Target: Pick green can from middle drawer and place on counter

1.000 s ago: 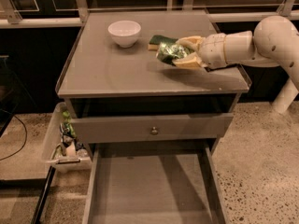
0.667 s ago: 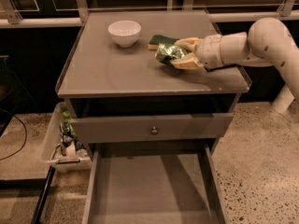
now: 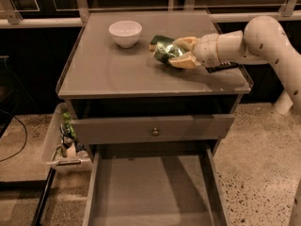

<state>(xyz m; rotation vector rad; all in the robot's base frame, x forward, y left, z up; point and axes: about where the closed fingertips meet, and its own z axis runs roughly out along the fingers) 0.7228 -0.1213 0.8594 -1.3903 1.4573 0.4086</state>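
Your gripper [image 3: 177,52], clamped around the green can [image 3: 164,51], has slid slightly left, low over the counter [image 3: 117,74] beside a sponge [image 3: 157,40]. The middle drawer [image 3: 150,192] hangs open below. Likely only lowering and release remain.

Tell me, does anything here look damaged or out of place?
The small shiny green can looks dented and crumpled; the robot's tool grips it at the right of the flat grey counter. Below, the wide shallow grey drawer stands pulled out.

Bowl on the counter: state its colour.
White bowl, camera view; gripper holds green can over the counter.
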